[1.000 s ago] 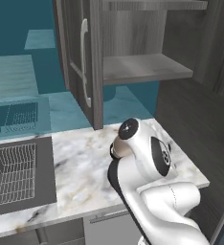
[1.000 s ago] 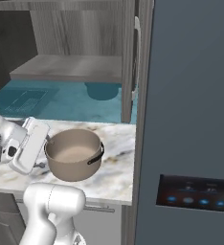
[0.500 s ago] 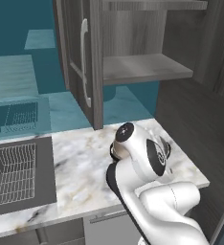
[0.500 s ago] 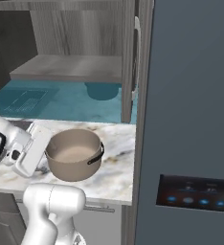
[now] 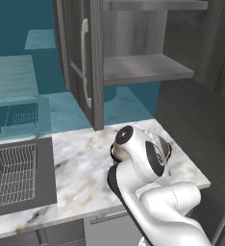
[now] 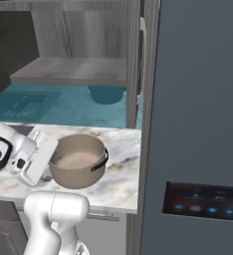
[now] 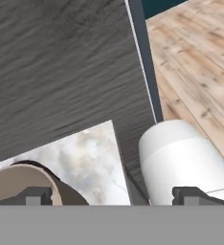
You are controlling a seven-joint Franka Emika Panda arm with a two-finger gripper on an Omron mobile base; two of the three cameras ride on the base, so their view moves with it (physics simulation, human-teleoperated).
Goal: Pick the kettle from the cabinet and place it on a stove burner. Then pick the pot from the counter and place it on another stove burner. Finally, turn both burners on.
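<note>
- Tall panel [image 6: 198, 99]: flat, smooth slate-blue slab at the right of the right base view, with a dark inset strip of small blue lights low down.
- Cabinet [image 5: 148, 29]: dark grey wood grain, its door [image 5: 81, 62] swung open and bearing a long silver bar handle [image 5: 85, 62]; a flat grey shelf [image 5: 143, 67] inside lies bare.
- Surface [image 5: 81, 168]: white-grey marble with brown and grey veins, running beneath the cabinet.
- Sink [image 5: 18, 173]: dark grey rectangular basin with a wire rack, set in the left end of the surface.
- Floor [image 7: 200, 62]: pale wooden planks, seen in the hand view beyond the cabinet's edge.
- Pot [image 6: 78, 160]: wide, round, tan-beige with a pale cream inside and a small dark side handle; it stands upright on the surface below the cabinet, near the front edge.
- End effector [image 7: 111, 196]: two small dark tips spread wide apart with nothing between them; the pot's rim [image 7: 18, 182] lies by one tip.
</note>
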